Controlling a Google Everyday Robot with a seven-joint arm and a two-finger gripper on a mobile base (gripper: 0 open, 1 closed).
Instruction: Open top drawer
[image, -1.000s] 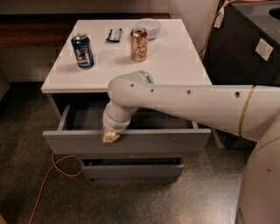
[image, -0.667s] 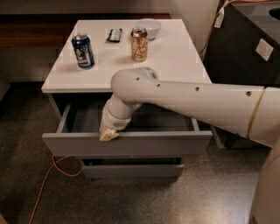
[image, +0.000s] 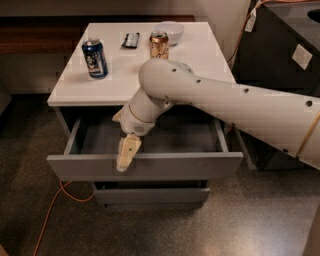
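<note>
The top drawer (image: 190, 166) stands pulled out from below the white tabletop (image: 210, 60), so its inside is open to see from above: a wide, shallow grey box with thin side walls and a grey bottom that looks bare where it shows. Its front is a plain flat grey panel without a handle, and it is wider than the lower drawer (image: 150, 195), which sits slightly open just under it. The gripper (image: 127, 154) hangs at the top edge of the top drawer's front, a little left of the middle of this front, with its tan tip lying over the edge and down on the panel; it is wide open. The white arm (image: 240, 102) reaches across above the top drawer from the right. Behind the top drawer, on the tabletop, stand a blue can (image: 95, 58) and a copper can (image: 159, 44), with a white bowl (image: 169, 31) and a small dark object (image: 131, 40) farther back. On the floor, left below the top drawer, runs an orange cable (image: 50, 220)
</note>
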